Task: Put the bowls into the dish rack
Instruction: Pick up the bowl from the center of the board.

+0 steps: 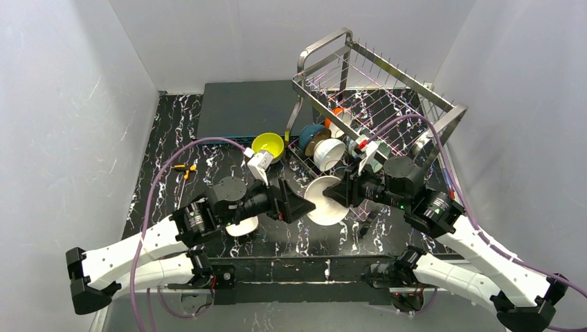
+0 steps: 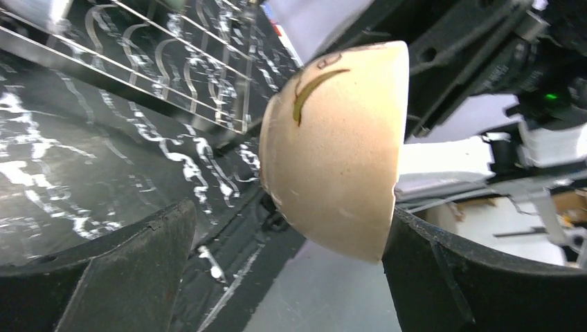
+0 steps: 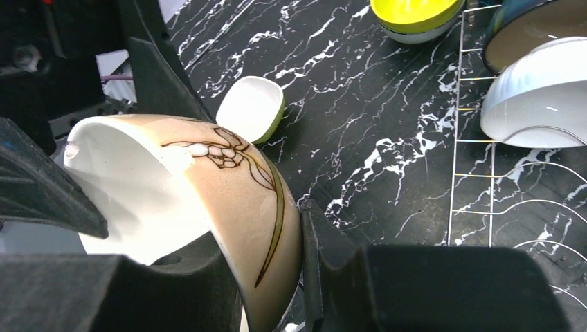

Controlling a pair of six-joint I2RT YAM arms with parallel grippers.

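Glazed ceramic is judged from the tan bowl (image 3: pixel 235 187): stiff, smooth, probably slippery, and breakable if dropped. It is carried above the desk (image 1: pixel 173 131), just in front of the dish rack (image 1: pixel 377 104). It is pinched through its wall by the right gripper (image 3: pixel 277 263), one finger inside and one outside. The left gripper (image 2: pixel 291 228) is spread wide around it and grips nothing. A firm hold near the rim is judged safest.
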